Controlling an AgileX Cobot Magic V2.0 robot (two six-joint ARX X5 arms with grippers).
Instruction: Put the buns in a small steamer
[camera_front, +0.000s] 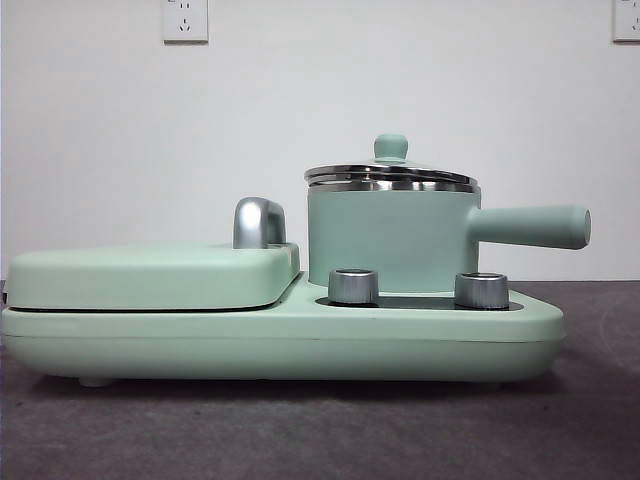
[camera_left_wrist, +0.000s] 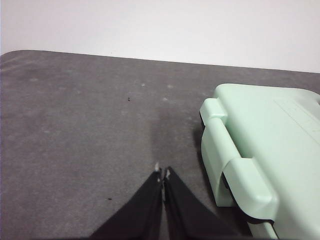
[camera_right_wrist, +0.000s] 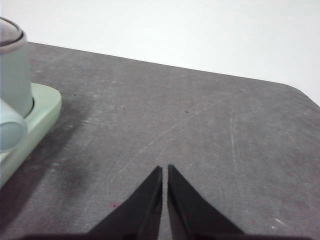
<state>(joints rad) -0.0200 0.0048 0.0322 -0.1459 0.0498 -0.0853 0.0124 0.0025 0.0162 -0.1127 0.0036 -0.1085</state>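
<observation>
Right now you have both arms waiting over bare grey worktop (camera_front: 320, 430), neither touching anything. Your left gripper (camera_left_wrist: 162, 172) has its jaws pressed together with nothing between them; the flat mint-green griddle lid (camera_left_wrist: 265, 145) lies near it at about two o'clock. Your right gripper (camera_right_wrist: 165, 170) also has its jaws together and holds nothing; the small steamer (camera_right_wrist: 12, 70) sits well apart from it at about ten o'clock, on the corner of the green cooker base (camera_right_wrist: 35, 117).

From the front you see the two steel knobs (camera_front: 353, 286) nearest, on the base's edge. Behind them stands the steamer, glass lid on, green lid knob (camera_front: 391, 147) up, its long handle (camera_front: 530, 227) pointing to three o'clock. At its nine o'clock lies the griddle lid with its chrome handle (camera_front: 258, 222). You cannot see the buns in any view.
</observation>
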